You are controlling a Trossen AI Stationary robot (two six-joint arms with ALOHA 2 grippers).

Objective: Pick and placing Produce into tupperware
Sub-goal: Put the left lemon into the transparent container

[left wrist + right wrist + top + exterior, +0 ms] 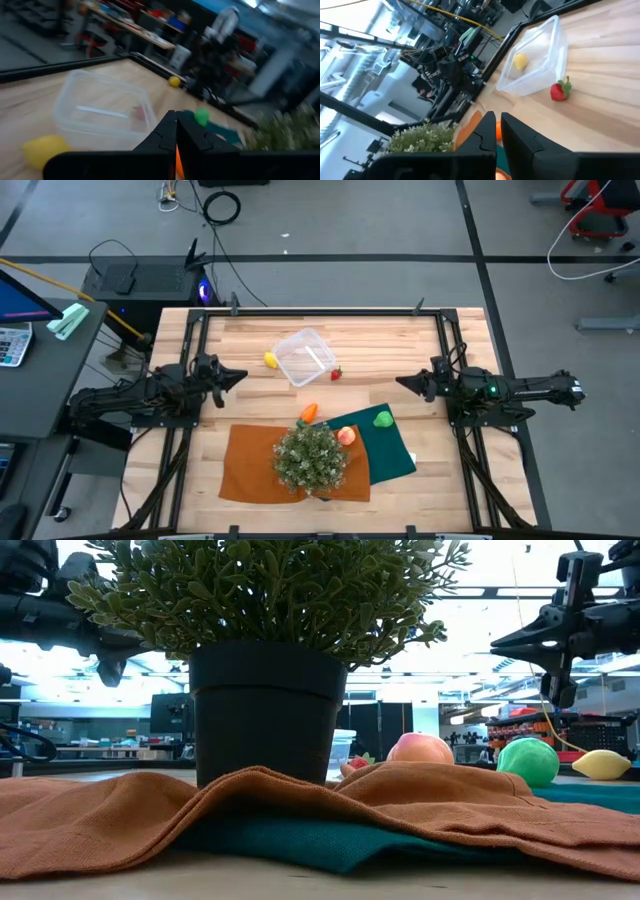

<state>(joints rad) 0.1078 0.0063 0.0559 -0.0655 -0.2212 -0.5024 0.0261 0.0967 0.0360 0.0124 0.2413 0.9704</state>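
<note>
The clear tupperware (305, 357) stands on the wooden table at the far middle. Produce lies loose around it: a yellow piece (270, 360) at its left, a red strawberry (336, 374) at its right, an orange piece (309, 412), a peach piece (346, 436) and a green piece (383, 419) nearer, by the cloths. Another yellow piece (602, 764) shows in the low view. My left gripper (240, 376) hangs shut above the table at the left, pointing level toward the middle. My right gripper (400, 383) hangs shut at the right, facing it. Neither has anything between its fingers.
A bushy potted plant (311, 457) stands near the front on an orange cloth (255, 470), which overlaps a dark green cloth (392, 448). Black frame rails (320, 311) run along the table's edges. Bare wood lies between the two grippers and the tupperware.
</note>
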